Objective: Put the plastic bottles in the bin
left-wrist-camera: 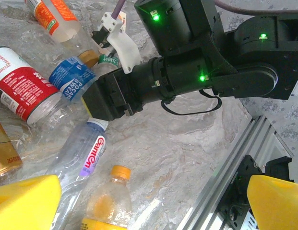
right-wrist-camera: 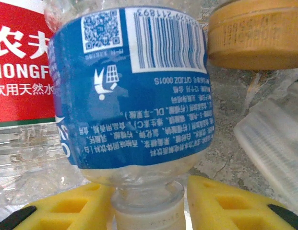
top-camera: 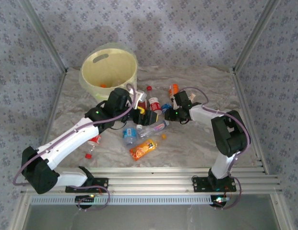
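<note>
Over crumpled pale sheet (top-camera: pixel 196 148): flanking neck of blue-labelled clear plastic bottle (right-wrist-camera: pixel 129 96) with right gripper (right-wrist-camera: pixel 149 213), body towards twelve o'clock; fingers (right-wrist-camera: pixel 67 211) narrowed, clamp unclear

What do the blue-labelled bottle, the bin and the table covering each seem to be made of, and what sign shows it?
Blue-labelled bottle: thin clear plastic, glossy; the shoulder below its printed label is see-through.
Bin: opaque cream-yellow plastic, smooth, with a moulded slot handle.
Table covering: probably a crinkled sheet, plastic or cloth; its wrinkles show, the material stays open.
</note>
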`<action>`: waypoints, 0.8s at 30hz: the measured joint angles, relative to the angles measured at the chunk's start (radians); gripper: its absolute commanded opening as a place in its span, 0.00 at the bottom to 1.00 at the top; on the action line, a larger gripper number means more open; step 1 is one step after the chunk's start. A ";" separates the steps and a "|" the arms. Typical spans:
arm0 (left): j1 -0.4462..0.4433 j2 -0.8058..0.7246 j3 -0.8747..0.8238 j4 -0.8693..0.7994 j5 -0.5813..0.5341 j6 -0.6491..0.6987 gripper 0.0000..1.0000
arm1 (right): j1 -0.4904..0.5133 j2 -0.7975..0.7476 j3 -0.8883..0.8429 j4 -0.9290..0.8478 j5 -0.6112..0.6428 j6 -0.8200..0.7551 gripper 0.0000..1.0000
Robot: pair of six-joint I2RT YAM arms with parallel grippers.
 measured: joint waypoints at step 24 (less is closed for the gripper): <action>0.000 0.074 0.000 0.144 0.008 -0.246 1.00 | 0.079 -0.403 -0.096 -0.042 0.013 -0.026 0.34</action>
